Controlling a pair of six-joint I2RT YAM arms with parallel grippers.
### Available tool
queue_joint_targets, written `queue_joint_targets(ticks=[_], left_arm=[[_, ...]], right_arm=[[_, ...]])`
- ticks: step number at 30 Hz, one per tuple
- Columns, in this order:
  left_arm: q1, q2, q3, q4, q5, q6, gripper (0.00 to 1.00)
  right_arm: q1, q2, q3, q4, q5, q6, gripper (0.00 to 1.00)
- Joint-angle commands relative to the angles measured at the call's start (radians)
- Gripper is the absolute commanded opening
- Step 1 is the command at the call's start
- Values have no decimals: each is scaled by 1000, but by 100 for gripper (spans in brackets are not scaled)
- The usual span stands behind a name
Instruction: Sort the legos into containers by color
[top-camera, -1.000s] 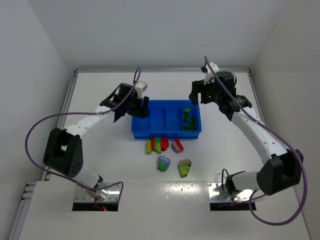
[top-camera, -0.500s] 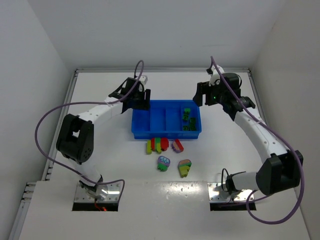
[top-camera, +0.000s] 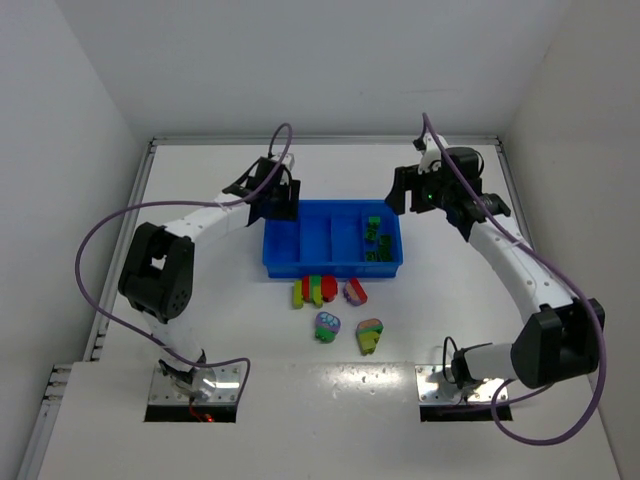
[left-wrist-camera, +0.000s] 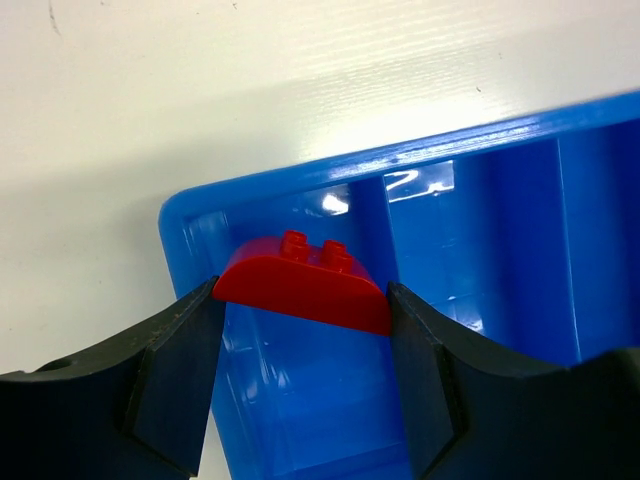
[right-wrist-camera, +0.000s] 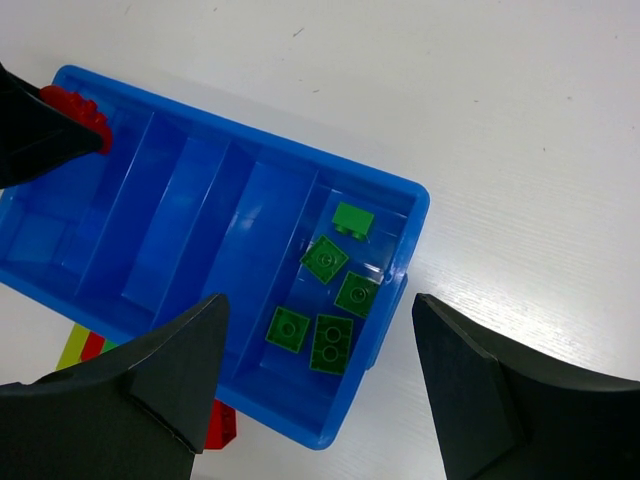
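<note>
The left claw (left-wrist-camera: 302, 298) is clamped on a red round-topped plastic brick (left-wrist-camera: 300, 285), directly above the end compartment (left-wrist-camera: 300, 400) of the bright blue plastic tray (left-wrist-camera: 300, 172). The brick's long axis runs finger to finger, across that slot. The right claw (right-wrist-camera: 318, 305) hangs spread, empty, farther off.

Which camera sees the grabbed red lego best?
Left wrist view: the red lego fills the middle, studs showing. Right wrist catches only its edge; from the top, the left gripper hides it.
</note>
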Motion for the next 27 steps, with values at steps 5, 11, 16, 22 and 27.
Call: queue_joint_targets(ticks=[5, 11, 16, 22, 27], left_arm=[[-7, 5, 43, 6, -29, -8, 82], [-7, -25, 43, 6, -29, 11, 91], [-7, -131, 22, 26, -17, 42, 90], [-29, -382, -105, 5, 230, 203, 78], [-90, -530, -211, -109, 196, 289, 62]], right_arm=[[-8, 7, -13, 27, -24, 17, 75], [-8, -11, -22, 27, -24, 17, 75], [-8, -44, -33, 18, -24, 7, 75], [-8, -105, -61, -28, -68, -38, 75], [-28, -160, -99, -51, -81, -58, 75]])
